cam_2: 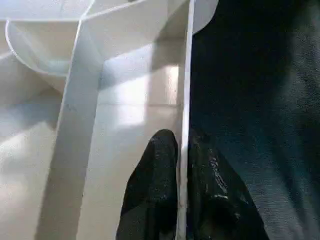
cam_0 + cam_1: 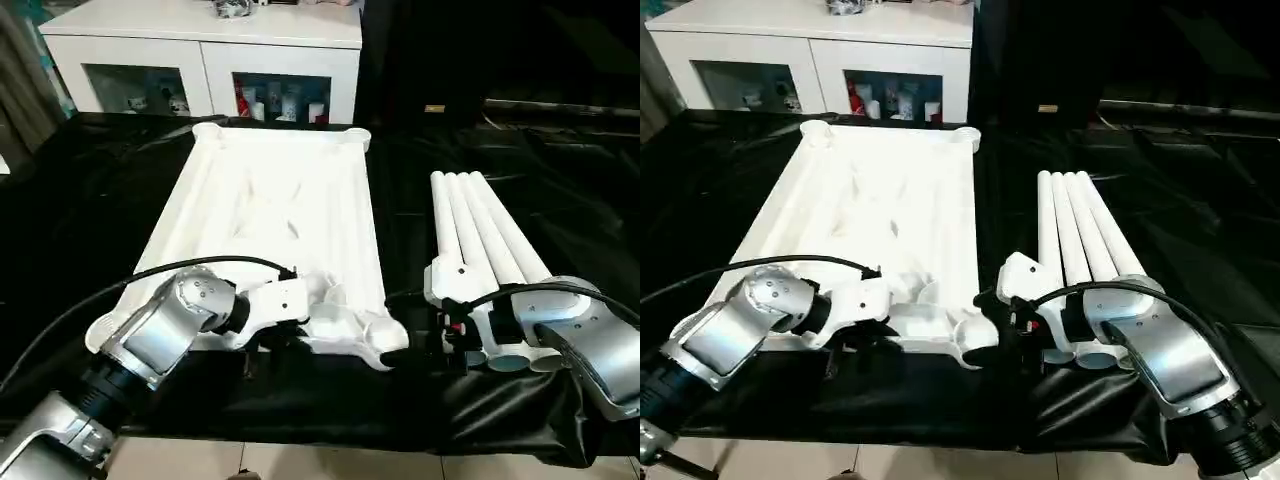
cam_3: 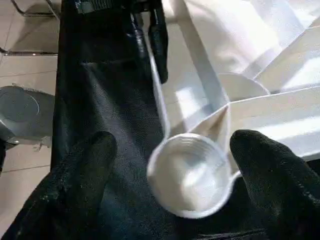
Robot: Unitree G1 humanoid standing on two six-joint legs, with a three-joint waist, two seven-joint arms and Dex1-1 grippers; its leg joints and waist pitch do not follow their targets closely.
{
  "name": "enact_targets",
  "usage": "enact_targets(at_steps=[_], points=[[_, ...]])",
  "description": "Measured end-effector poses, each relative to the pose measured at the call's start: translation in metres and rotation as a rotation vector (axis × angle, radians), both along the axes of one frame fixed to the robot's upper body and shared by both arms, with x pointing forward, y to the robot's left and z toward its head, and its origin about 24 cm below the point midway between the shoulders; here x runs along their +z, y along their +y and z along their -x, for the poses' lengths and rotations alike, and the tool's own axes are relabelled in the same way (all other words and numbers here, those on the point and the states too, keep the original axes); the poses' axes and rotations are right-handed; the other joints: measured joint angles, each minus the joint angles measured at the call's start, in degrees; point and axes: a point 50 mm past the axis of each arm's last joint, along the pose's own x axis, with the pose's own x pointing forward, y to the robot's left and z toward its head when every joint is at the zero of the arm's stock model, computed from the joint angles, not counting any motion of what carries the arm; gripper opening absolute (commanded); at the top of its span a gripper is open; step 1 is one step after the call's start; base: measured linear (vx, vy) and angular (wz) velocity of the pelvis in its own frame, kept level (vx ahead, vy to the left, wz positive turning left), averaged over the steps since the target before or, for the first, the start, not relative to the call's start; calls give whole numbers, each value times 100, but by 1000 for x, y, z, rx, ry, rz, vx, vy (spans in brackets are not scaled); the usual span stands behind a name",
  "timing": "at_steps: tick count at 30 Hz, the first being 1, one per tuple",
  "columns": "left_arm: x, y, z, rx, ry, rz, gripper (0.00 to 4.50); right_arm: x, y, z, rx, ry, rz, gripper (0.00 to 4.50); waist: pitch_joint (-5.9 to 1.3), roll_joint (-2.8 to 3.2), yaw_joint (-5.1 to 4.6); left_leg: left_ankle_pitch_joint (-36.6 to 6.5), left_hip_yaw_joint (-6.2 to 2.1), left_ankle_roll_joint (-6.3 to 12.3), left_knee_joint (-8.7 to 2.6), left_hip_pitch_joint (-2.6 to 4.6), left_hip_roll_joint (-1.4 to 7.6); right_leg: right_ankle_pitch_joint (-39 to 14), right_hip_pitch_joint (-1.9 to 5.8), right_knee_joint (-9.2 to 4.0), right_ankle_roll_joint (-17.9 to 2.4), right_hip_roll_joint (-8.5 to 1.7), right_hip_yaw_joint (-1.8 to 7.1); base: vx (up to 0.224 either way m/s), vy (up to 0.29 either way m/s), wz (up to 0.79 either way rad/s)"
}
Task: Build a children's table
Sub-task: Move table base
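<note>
The white top [image 2: 275, 215] lies upside down on the black table [image 2: 90, 200], with its ribs facing up. Round sockets sit at its corners. The near right socket [image 3: 192, 172] hangs close to the table's front edge.

Four white legs [image 2: 480, 250] lie side by side on the table, just to the right of the top. They touch one another and point away from the robot. Their wide ends are at the near side.

The left gripper [image 1: 182, 192] is at the near edge of the top, left of the near right socket. Its jaws are pressed onto the thin rim [image 1: 186, 100] of the top, one black finger [image 1: 155, 190] inside the rim and one outside. A black cable [image 2: 190, 265] loops over the left arm.

The right gripper [image 3: 172, 190] is between the top and the legs, close to the near right socket. Its jaws are spread wide, one on each side of that socket, and they do not touch it. The right arm covers part of the near ends of the legs.

Behind the table stands a white cabinet [image 2: 200, 50] with glass doors. Small bottles and jars are inside it. Pale floor tiles [image 2: 300, 465] show in front of the table. A grey round thing [image 3: 22, 117] rests on the floor below the table's edge.
</note>
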Motion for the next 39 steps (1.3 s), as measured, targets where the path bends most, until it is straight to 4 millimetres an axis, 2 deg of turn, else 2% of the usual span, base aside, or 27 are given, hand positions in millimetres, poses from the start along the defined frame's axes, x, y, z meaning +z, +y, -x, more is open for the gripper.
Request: enact_targets(at_steps=[4, 8, 14, 24, 30, 31, 32, 34, 36, 39], points=[[-1, 5, -6, 4, -22, 1, 6, -1, 0, -1, -8, -7, 8, 405, 0, 0, -38, 0, 2, -1, -2, 3, 2, 0, -1, 0, 0, 1, 1, 0, 0, 0], [2, 24, -19, 55, -87, -20, 6, -3, 0, -3, -22, -15, 9, 405, 1, -2, -65, 2, 3, -5, -7, 2, 9, 0, -8, 1, 0, 4, -4, 0, 0, 0], [4, 50, -30, 106, -157, -48, 6, -4, -1, -5, -29, -26, 20, 405, 2, -3, -51, 2, 6, -4, -12, -11, 9, 0, -24, -2, 0, 4, -4, 0, 0, 0], [4, 66, -30, 119, -181, -55, 6, -5, -1, -5, -31, -34, 27, 405, 2, -3, -24, 2, 10, -5, -13, -10, 10, 0, -25, -1, 0, 4, -2, 0, 0, 0], [3, 72, -22, 138, -182, -44, 6, -5, 0, -7, -43, -45, 12, 405, 3, -5, -42, 2, 19, -5, -19, -10, 13, -1, -33, 0, -2, 4, 1, 0, 0, 0], [3, 71, -20, 145, -175, -35, 47, -4, 0, -7, -47, -49, 4, 405, 3, -5, -37, 1, 20, -5, -18, -12, 14, -1, -35, -1, -2, 4, 2, 0, 0, 0], [4, 70, -19, 150, -163, -24, 59, -3, 1, -8, -55, -56, -7, 405, 6, -10, -29, 1, 21, -5, -18, -13, 14, -1, -36, -1, -2, 3, 1, 0, 0, 0], [6, 67, -17, 148, -151, -9, 59, 2, 2, -13, -76, -85, -21, 405, 8, -14, -11, 2, 21, -4, -16, -21, 14, 0, -42, 1, -2, 2, 0, 0, 0, 0], [13, 67, -16, 134, -153, -1, 97, 7, 3, -18, -118, -118, -45, 405, 13, -31, 0, 3, 22, -5, -16, -20, 17, -1, -42, 2, -2, 2, -3, 0, 0, 0], [25, 71, -17, 145, -177, 20, 108, 13, 5, -28, -210, -149, -78, 405, 12, -32, -3, 4, 26, -6, -15, -18, 16, 0, -40, 4, -2, 2, 0, 0, 0, 0]])
